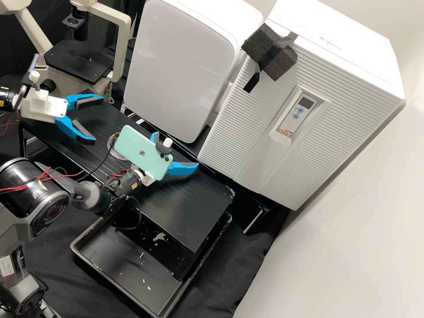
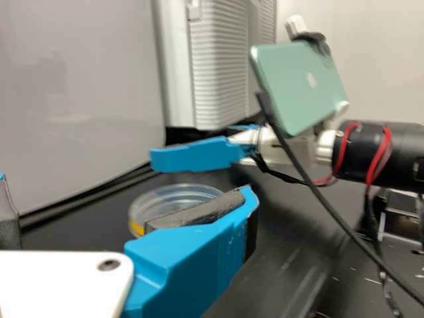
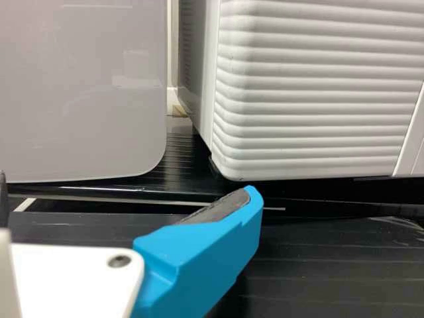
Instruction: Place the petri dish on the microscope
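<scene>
Petri dish [image 2: 165, 199] on black bench [image 1: 190, 207] near right gripper [image 1: 176, 150]

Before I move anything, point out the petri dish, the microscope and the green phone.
Petri dish [image 2: 169, 201]: left wrist view, on its clear top.
Microscope [image 1: 79, 62]: high view, on its flat black stage.
Green phone [image 1: 140, 155]: high view, on its back.

high view looking down, both wrist views low, sharing the white cabinets [image 1: 185, 66]
</scene>
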